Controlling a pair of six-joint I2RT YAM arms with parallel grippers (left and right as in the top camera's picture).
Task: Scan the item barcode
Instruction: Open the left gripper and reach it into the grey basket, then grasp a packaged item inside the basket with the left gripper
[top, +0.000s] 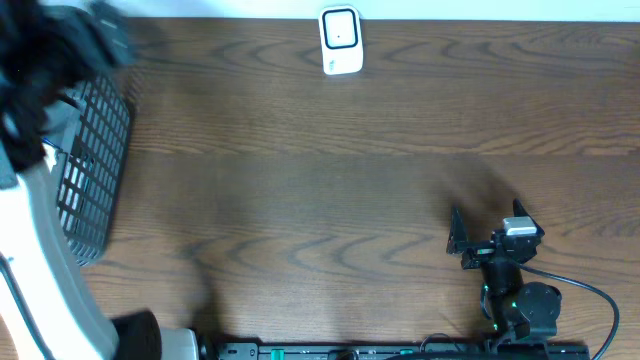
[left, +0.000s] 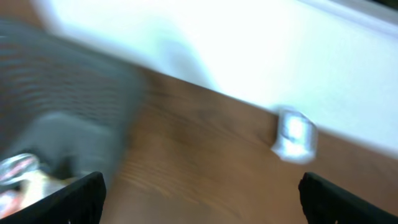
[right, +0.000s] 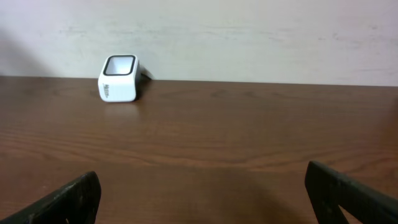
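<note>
Table (top: 320, 150). Basket (top: 95, 170) far left, with left gripper (left: 205, 208) above its far end, fingers spread, blurred. Left wrist and overhead show item (left: 18, 177) in basket, too unclear to identify. Right gripper (right: 208, 208) near right, fingers spread, empty. Scanner (top: 340, 40) far centre, sharpest in right wrist.

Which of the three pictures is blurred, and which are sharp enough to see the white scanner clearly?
Left wrist: heavy blur, the scanner and basket smeared. Right wrist: sharp, scanner crisp, light even. Overhead: table sharp, only the left arm at top left blurred.
</note>
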